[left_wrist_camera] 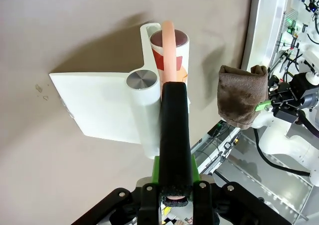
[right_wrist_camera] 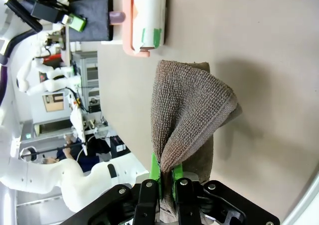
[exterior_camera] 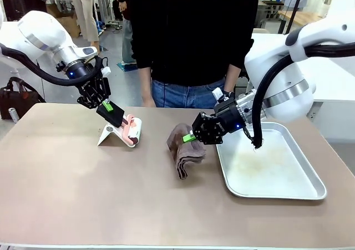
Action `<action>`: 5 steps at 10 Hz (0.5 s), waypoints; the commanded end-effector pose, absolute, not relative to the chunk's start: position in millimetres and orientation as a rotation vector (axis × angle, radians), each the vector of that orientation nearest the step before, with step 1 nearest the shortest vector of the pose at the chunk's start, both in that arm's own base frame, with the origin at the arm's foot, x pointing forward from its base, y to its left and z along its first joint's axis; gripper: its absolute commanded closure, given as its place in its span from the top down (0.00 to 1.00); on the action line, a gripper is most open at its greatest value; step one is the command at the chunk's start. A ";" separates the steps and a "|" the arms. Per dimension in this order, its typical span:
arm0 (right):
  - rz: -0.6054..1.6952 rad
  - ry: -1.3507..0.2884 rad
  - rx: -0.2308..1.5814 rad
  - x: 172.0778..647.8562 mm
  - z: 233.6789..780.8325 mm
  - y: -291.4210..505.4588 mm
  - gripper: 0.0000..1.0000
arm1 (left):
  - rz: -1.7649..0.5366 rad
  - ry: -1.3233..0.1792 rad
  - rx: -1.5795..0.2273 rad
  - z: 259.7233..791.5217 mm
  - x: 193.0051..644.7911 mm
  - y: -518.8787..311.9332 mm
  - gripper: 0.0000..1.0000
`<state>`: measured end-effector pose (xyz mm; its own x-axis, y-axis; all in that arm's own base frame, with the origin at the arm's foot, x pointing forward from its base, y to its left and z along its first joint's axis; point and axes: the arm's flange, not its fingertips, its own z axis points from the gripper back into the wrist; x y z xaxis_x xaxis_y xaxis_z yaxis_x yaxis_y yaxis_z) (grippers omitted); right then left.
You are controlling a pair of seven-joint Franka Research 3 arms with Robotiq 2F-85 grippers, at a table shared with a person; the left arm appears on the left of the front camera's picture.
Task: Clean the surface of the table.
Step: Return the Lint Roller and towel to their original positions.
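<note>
Bare taupe-brown table (exterior_camera: 111,205) top spreads across the near part of the front view. Farther back on the left, the left gripper (exterior_camera: 113,112) pinches the handle of a pink-framed lint roller (exterior_camera: 133,130) on its white plastic stand (exterior_camera: 109,133). Right of centre, the right gripper (exterior_camera: 191,137) clamps a folded brown woven cloth (exterior_camera: 182,150) that droops above the table, next to a shiny rectangular metal tray (exterior_camera: 277,172). A person in a black top (exterior_camera: 194,34) stands at the far side.

From the left wrist, the green-padded fingers (left_wrist_camera: 174,130) grip the roller's black handle.

From the right wrist, the green pads (right_wrist_camera: 156,171) squeeze the cloth's edge (right_wrist_camera: 187,120).
</note>
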<state>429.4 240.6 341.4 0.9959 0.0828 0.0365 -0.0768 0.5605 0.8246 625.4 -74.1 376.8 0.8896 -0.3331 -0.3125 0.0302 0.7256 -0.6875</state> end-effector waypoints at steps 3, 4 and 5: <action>0.088 -0.019 1.006 425.7 338.4 235.0 0.11 | -0.173 0.434 -0.686 373.3 618.3 -73.2 0.22; 0.085 -0.023 1.010 425.8 338.3 234.4 0.11 | -0.171 0.433 -0.687 373.3 617.9 -73.3 0.22; 0.081 -0.019 1.011 426.1 338.0 233.9 0.11 | -0.172 0.433 -0.687 372.5 617.7 -73.2 0.22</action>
